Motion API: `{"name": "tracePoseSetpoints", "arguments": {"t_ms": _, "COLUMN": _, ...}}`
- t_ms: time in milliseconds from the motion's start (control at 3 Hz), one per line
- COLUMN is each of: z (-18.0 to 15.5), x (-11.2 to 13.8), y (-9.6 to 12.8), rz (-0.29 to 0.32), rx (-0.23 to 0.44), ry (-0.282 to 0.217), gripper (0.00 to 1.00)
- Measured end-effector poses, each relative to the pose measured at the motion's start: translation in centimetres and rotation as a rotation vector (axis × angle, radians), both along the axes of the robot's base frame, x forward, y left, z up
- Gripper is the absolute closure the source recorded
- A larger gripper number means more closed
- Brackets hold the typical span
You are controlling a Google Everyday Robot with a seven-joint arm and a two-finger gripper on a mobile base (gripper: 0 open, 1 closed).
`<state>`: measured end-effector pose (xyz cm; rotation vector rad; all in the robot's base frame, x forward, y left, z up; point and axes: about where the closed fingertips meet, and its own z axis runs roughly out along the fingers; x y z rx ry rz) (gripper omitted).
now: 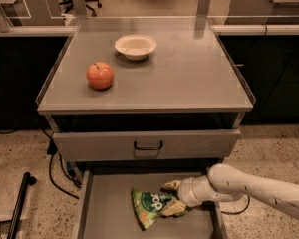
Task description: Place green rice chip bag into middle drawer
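Note:
The green rice chip bag lies on the floor of the pulled-out middle drawer, right of its centre, crumpled, logo up. My gripper reaches in from the right on a white arm. Its fingers sit at the bag's right end, one above it and one below, open around the bag's edge.
A red apple and a white bowl sit on the cabinet top. The closed drawer front with a black handle is above the open drawer. A black pole and cables lie on the floor at left.

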<state>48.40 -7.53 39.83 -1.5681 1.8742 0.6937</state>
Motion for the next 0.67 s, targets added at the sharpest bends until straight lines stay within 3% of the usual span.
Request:
{"name": "tracePoseSetpoints", "arguments": {"t_ms": 333, "z": -0.01, "x": -0.01, "y": 0.02, "rz": 0.0, "rx": 0.0, "ry": 0.0, "gripper": 0.0}}
{"name": "tracePoseSetpoints", "arguments": {"t_ms": 667, "z": -0.01, "x": -0.01, "y": 0.02, "rz": 0.0, "rx": 0.0, "ry": 0.0, "gripper": 0.0}}
